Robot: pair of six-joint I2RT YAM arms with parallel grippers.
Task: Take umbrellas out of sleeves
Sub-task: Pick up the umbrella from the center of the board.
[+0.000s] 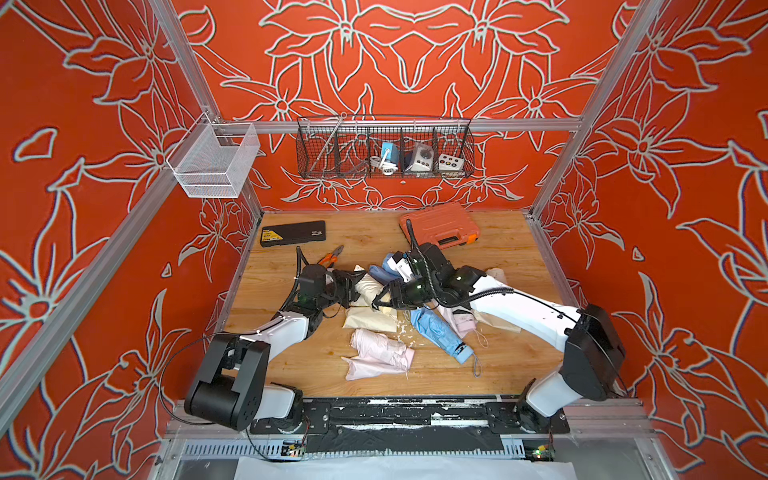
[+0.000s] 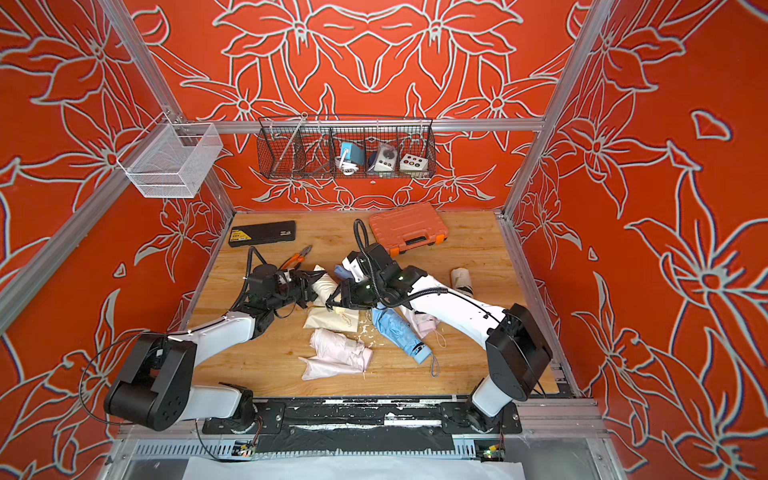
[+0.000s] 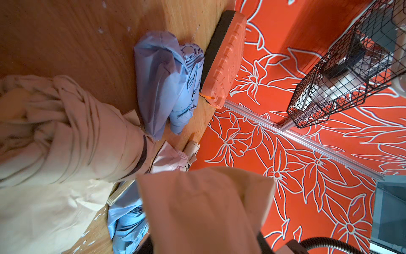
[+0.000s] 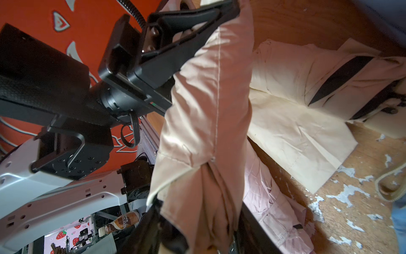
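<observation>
A cream sleeve [image 4: 204, 110], plump along most of its length, hangs stretched between my two grippers above the table. My left gripper [image 1: 357, 286] is shut on one end; its black fingers [image 4: 182, 19] clamp the fabric. My right gripper [image 4: 197, 231] is closing on the gathered other end [image 1: 380, 301]. In the left wrist view the sleeve [image 3: 202, 209] hides the jaws. A bare cream umbrella [image 3: 66, 132] with a black strap lies below on a flat cream sleeve [image 1: 370, 320]. A pink umbrella [image 1: 376, 343], a pink sleeve [image 1: 374, 368] and a blue umbrella [image 1: 436, 334] lie nearer the front.
A bare blue umbrella [image 1: 388, 266] and a blue sleeve lie behind the grippers, and a cream roll [image 2: 461, 278] sits to the right. At the back are an orange case [image 1: 440, 224], a black case [image 1: 293, 232] and orange-handled pliers [image 1: 330, 257]. A wire basket [image 1: 384, 147] hangs on the wall.
</observation>
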